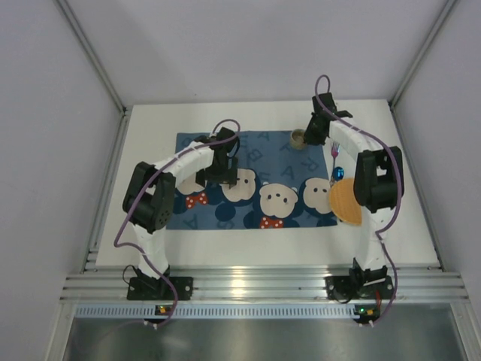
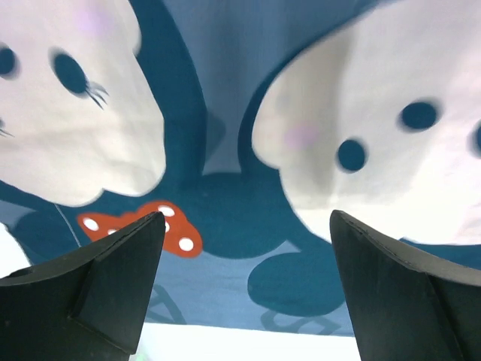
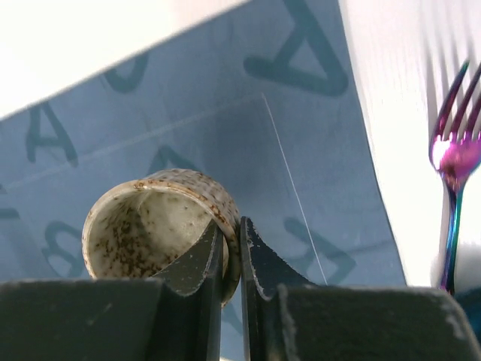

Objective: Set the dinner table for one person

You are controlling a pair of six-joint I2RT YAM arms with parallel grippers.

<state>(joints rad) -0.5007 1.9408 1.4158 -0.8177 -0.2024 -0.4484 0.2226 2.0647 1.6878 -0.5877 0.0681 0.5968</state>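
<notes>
Two right fingers (image 3: pixel 197 265) pinch cup (image 3: pixel 143 226) rim, left fingers (image 2: pixel 113 274) apart

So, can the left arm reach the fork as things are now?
Probably not easily. The fork lies beyond the placemat's right edge, close beside the right arm, and the right gripper is shut on the cup. The left gripper hangs open over the placemat's left part.
</notes>
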